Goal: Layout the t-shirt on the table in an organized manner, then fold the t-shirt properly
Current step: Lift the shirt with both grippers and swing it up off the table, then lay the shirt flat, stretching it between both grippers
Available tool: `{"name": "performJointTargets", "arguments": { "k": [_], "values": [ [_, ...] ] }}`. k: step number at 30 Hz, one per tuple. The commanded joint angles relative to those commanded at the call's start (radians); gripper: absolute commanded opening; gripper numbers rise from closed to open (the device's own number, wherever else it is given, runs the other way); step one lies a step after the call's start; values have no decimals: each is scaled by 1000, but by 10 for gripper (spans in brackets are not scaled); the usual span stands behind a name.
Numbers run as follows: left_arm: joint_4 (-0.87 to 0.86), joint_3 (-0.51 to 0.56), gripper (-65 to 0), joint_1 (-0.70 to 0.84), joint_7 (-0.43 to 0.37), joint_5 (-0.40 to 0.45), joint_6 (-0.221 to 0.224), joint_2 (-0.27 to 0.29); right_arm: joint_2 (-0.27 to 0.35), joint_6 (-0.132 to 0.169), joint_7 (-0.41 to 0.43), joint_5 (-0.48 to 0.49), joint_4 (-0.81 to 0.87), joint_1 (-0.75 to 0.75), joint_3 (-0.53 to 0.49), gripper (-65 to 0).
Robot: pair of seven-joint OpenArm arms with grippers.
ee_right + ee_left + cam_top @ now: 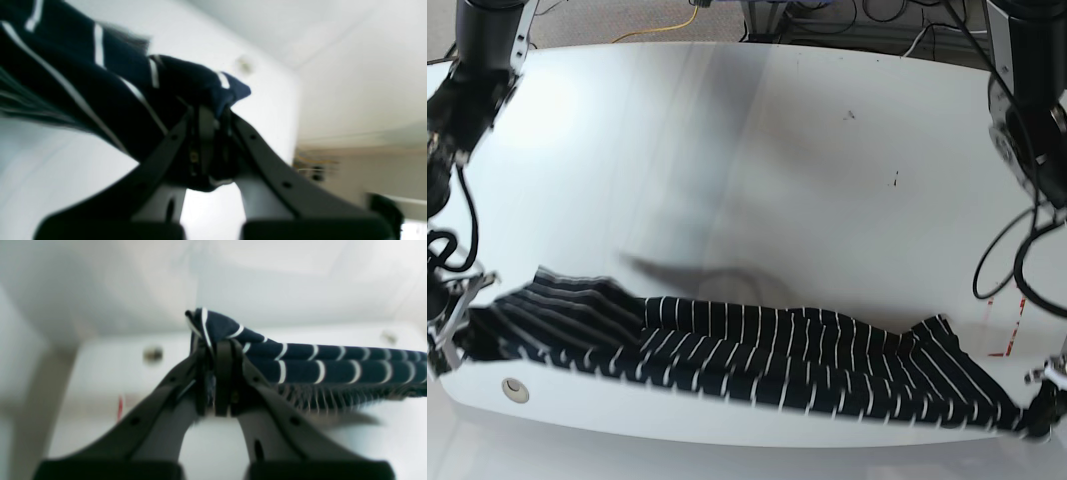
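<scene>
- Broadly, the white tabletop (757, 150) fills most of the base view, its curved near edge running along the bottom of the frame.
- Across the lower part of that view the shirt (757, 355) is stretched as a long dark band with thin white stripes, from lower left to lower right, bunched in folds and blurred at its left end.
- Above the band, at mid-frame, a dark smear of shadow lies on the bare tabletop.
- At the far lower right of the base view the left end effector (1039, 405) meets the end of the shirt; in the left wrist view (222, 373) it is pinched narrow on a bunched corner, with the striped cloth running off to the right edge of the frame just over the tabletop.
- At the far lower left of the base view the right end effector (457, 320) meets the other end; in the right wrist view (213, 133) it is clamped on a wad of the cloth, which trails to the upper left.
- Red marks (1012, 325) show on the tabletop at right, just above the shirt's end.
- One round hole (515, 389) sits at lower left, just below the shirt.
</scene>
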Motion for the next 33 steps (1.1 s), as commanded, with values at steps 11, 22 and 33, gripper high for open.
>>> {"name": "performJointTargets", "arguments": {
  "k": [11,22,33],
  "values": [
    [91,-92,-647,331,0,-8,0,41,-74,0,0,91,38,-255,94,-637],
    [92,-183,-650,574,0,-74,0,43,-87,0,0,166,40,-462,138,-637],
    [92,-249,-650,767,0,-146,0,43,-127,0,0,250,54,-647,233,-637]
  ]
}}
